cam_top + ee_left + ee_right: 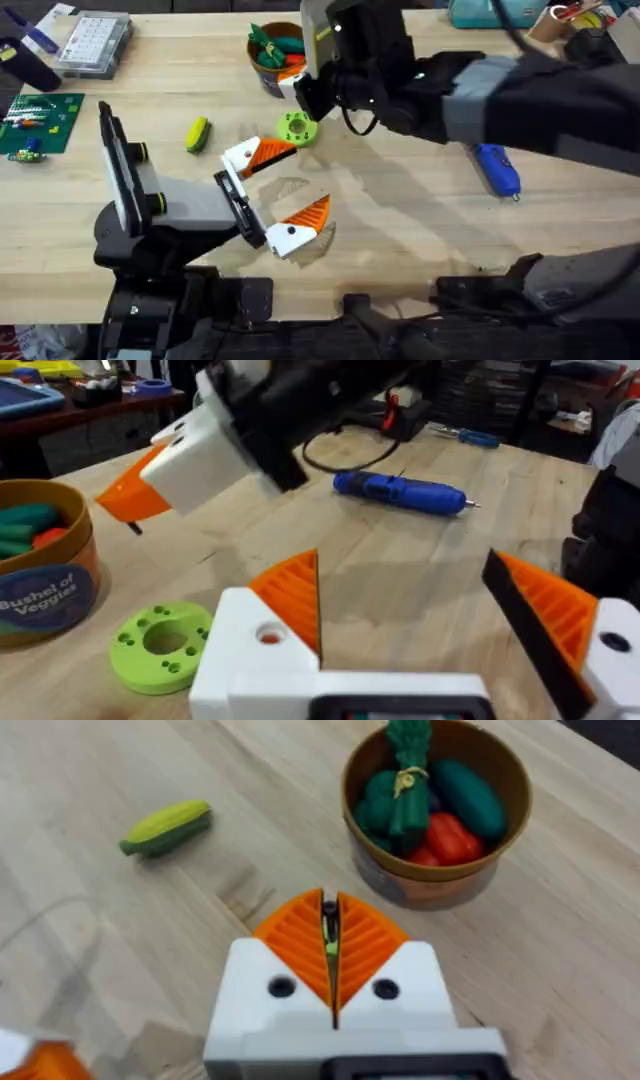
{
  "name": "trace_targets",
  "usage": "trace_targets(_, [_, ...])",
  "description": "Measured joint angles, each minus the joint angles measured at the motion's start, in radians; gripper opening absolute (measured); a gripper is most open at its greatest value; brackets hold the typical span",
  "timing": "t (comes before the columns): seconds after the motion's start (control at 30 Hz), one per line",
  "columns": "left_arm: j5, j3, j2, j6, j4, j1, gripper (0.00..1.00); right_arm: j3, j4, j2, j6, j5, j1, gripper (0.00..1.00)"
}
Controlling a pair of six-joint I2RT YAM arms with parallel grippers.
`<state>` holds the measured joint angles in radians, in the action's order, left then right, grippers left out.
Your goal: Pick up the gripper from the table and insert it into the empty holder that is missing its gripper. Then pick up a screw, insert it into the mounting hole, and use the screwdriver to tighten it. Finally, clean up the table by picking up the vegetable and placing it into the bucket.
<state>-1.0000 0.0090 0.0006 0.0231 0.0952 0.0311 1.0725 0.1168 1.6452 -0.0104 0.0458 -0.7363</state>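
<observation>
Right hand (330, 905): fingers pressed together, orange pads meeting along one seam. A thin dark sliver sits in that seam, and it is the screw. I hold this hand above the table, near the bucket (420, 885), with the vegetable (165, 828) off to its other side, lying loose on the wood and well apart from the bucket. Judgement: I am carrying the screw from the green ring to the mounting hole, and the clean-up comes later.

Left hand (400, 565): spread wide, nothing between the pads. Both white-and-orange fingers (280, 610) sit at the black bracket (240, 205), so the holder looks filled. The screw is not in yet.

The screwdriver (497, 168) lies flat, far out on my right side, untouched by either hand. The green ring (297, 128) rests near the bucket and is not my target
</observation>
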Motion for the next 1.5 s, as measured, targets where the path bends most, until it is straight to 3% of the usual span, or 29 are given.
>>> trace_targets(0.17, [0.000, 0.000, 0.000, 0.000, 0.000, 0.000, 0.987, 0.000, -0.084, -0.123, -0.004, 0.019, -0.035, 0.004])
trace_targets(0.4, [-0.001, 0.000, 0.000, 0.000, 0.000, 0.000, 0.987, 0.009, -0.210, -0.321, -0.016, 0.151, -0.053, 0.003])
trace_targets(0.67, [-0.001, 0.000, 0.000, 0.000, 0.000, 0.000, 0.987, 0.049, -0.248, -0.412, -0.035, 0.235, -0.108, 0.003])
trace_targets(1.0, [-0.001, 0.000, 0.000, 0.000, 0.000, 0.000, 0.987, 0.060, -0.206, -0.418, -0.073, 0.259, -0.249, 0.003])
trace_targets(1.13, [-0.001, 0.000, 0.000, 0.000, 0.000, 0.000, 0.987, 0.060, -0.252, -0.440, -0.095, 0.263, -0.252, 0.003])
trace_targets(1.33, [-0.001, 0.000, 0.000, 0.000, 0.000, 0.000, 0.987, 0.044, -0.316, -0.570, -0.087, 0.228, -0.252, 0.003])
trace_targets(1.5, [-0.001, 0.000, 0.000, 0.000, 0.000, 0.000, 0.987, -0.079, -0.158, -0.726, -0.088, 0.185, -0.252, 0.003])
